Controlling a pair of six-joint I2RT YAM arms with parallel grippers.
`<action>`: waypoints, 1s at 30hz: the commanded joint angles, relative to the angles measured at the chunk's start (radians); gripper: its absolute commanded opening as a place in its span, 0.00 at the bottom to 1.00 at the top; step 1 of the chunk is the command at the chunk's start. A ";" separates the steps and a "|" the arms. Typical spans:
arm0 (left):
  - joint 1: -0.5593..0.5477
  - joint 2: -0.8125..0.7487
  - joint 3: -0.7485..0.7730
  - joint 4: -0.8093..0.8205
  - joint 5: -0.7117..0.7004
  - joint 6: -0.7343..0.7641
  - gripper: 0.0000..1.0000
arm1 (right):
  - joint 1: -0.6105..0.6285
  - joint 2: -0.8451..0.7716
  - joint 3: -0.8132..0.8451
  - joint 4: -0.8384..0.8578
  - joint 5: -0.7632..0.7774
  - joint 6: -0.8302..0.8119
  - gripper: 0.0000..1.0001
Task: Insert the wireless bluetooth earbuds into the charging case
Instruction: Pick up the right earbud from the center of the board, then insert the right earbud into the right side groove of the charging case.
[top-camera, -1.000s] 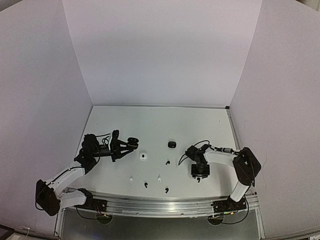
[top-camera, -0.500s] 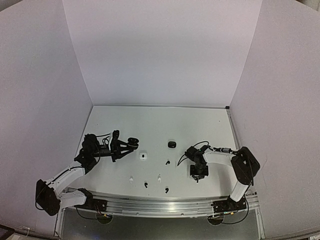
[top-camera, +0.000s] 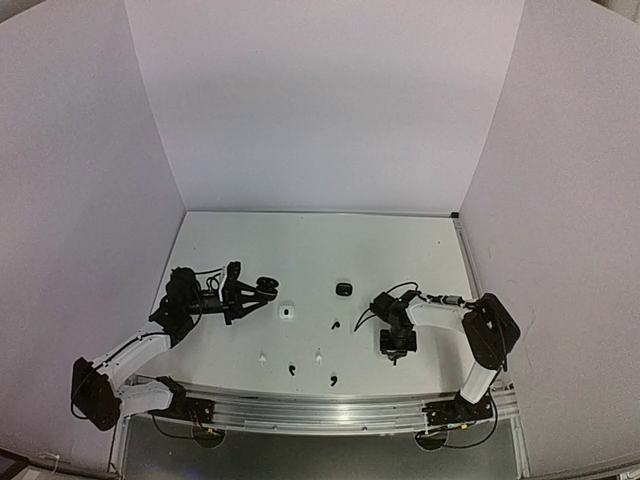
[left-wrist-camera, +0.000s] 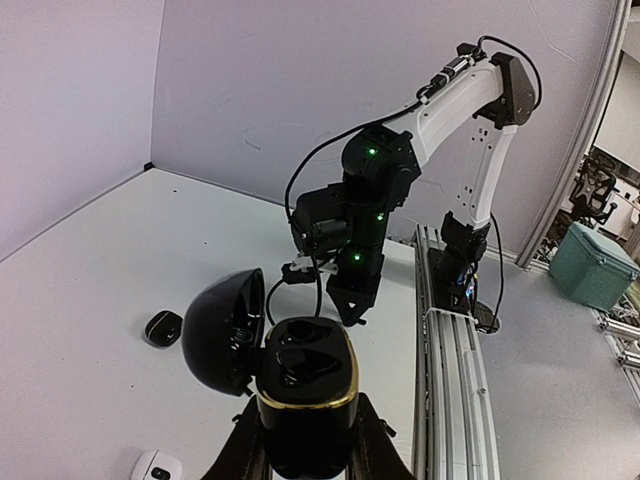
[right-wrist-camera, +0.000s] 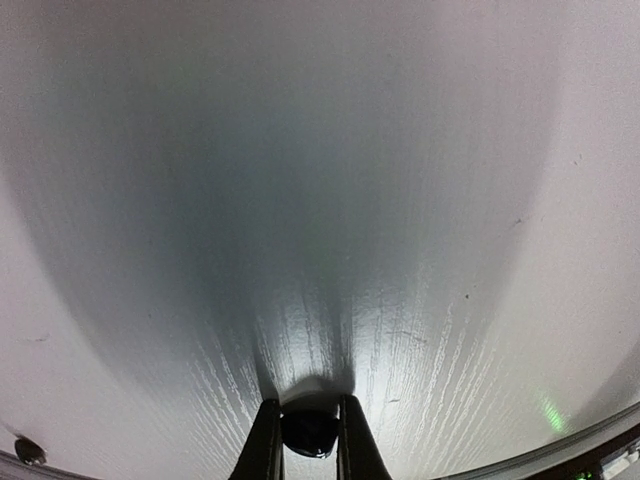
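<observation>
Black earbud (right-wrist-camera: 308, 435) pinched in right end effector (right-wrist-camera: 307, 415) on worktop (right-wrist-camera: 300, 200), open charging case (left-wrist-camera: 303, 375) clamped in left end effector (left-wrist-camera: 308, 430).

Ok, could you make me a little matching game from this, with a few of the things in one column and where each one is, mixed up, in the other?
Things:
1. black case with gold band
2. black earbud
3. white case
4. small black case

Places:
A. pinched in the right gripper
B. on the table, beside the left gripper
C. on the table, between both grippers
D. held in the left gripper, lid open

Pairs: 1-D, 2-A, 3-B, 4-C
</observation>
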 joint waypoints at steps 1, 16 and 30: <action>-0.004 0.001 0.044 0.004 0.006 0.021 0.00 | -0.004 0.013 0.002 -0.005 0.010 -0.011 0.00; -0.004 -0.046 -0.050 0.229 -0.027 0.027 0.00 | 0.118 -0.173 0.526 0.148 0.054 -0.215 0.00; -0.004 -0.044 -0.092 0.379 -0.101 0.176 0.00 | 0.421 -0.127 0.615 0.887 0.061 -0.527 0.00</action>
